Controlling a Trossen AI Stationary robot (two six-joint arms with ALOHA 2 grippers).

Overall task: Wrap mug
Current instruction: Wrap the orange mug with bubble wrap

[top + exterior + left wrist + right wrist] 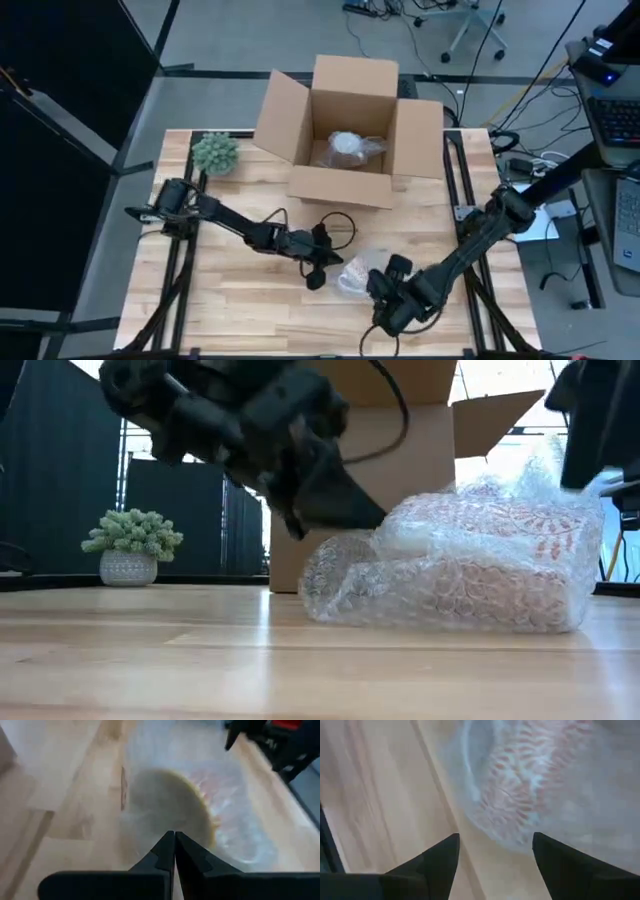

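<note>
Nearest you, at the front of the wooden table [240,300], lies the mug [470,575], swathed in clear bubble wrap [545,500]. Through the film you see a pale body with a reddish-orange pattern, and in the left wrist view a round, dull opening or base faces the camera. It lies on its side on the boards, the wrap bunched loosely above it on one end.

Your left gripper [318,276] sits just beside the bundle on its left, low over the table; its fingers [172,852] are pressed together tip to tip, and you cannot tell whether any film is caught between them. In the low view its dark tip points down at the bundle's end, very close to it.

Your right gripper [383,287] is on the bundle's other side, at its front right. Its fingers [442,855] stand spread wide, with the wrapped mug just ahead of them and nothing between the tips.

Farther back, an open cardboard box [345,135] stands at the table's rear centre, flaps out, with another wrapped item [347,146] inside. A small potted plant [215,153] sits at the rear left. No readable writing or label shows on anything.
</note>
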